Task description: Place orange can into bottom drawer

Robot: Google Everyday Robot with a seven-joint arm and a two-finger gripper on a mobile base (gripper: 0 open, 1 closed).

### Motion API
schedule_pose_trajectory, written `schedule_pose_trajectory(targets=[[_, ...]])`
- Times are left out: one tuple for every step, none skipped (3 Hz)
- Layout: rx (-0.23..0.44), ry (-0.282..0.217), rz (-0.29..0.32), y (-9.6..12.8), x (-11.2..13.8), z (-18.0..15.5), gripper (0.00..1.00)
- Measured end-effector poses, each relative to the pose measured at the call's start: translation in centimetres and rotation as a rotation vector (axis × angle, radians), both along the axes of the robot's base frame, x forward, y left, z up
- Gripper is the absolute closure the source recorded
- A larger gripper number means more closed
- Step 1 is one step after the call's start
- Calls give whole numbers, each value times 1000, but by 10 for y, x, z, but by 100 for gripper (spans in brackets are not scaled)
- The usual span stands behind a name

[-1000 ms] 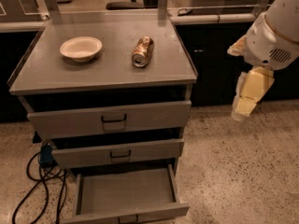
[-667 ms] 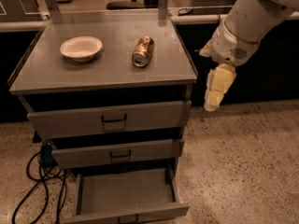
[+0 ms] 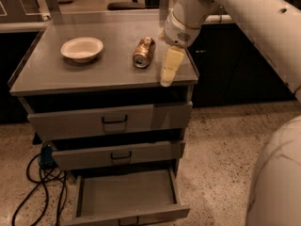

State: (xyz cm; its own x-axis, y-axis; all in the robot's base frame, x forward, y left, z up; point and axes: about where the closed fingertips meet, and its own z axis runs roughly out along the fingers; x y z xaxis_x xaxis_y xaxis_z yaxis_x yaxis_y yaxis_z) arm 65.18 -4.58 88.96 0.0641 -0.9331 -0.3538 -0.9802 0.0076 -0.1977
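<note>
- Camera view looks down on the front of a grey cabinet with my arm (image 3: 244, 18) reaching in from the upper right.
- The gripper (image 3: 168, 72) hangs nose-down over the right front part of the cabinet top (image 3: 108, 74), just beside the can (image 3: 144, 52) and to its right. It holds nothing. It is released, wide open.
- The can lies on its side near the middle of the top, one end turned toward the front edge, apart from the gripper as far as I can see. Lying down, it can roll, so I judge a grasp across its body from above to be the safer choice.
- A white bowl (image 3: 82, 49) sits upright to the can's left, well apart from it, so it should not get in the way of the pick.
- The bottom drawer (image 3: 127, 192) is pulled out, its tray bare and open to the camera. That is why the drop can go straight down in front of the cabinet.
- The top drawer (image 3: 113, 120) and middle drawer (image 3: 117, 154) stand only slightly out, much less than the bottom one, leaving the way above the tray open.
- Dark cables (image 3: 37, 187) lie on the floor to the cabinet's left, away from the arm's side.
- My judgement: the task is at its start, at the approach to the can. Next I need to shift left over the can, close on it, lift it, then carry it out past the front edge and lower it into the drawer.
- The risk I see is nudging the can and sending it rolling toward the edge.
</note>
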Motion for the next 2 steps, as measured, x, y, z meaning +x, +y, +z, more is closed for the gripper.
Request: schedule_pose_trajectory(targets=[[0,1,0,0,0,-1,0],[34,-13,-34,-15,6,-10,0]])
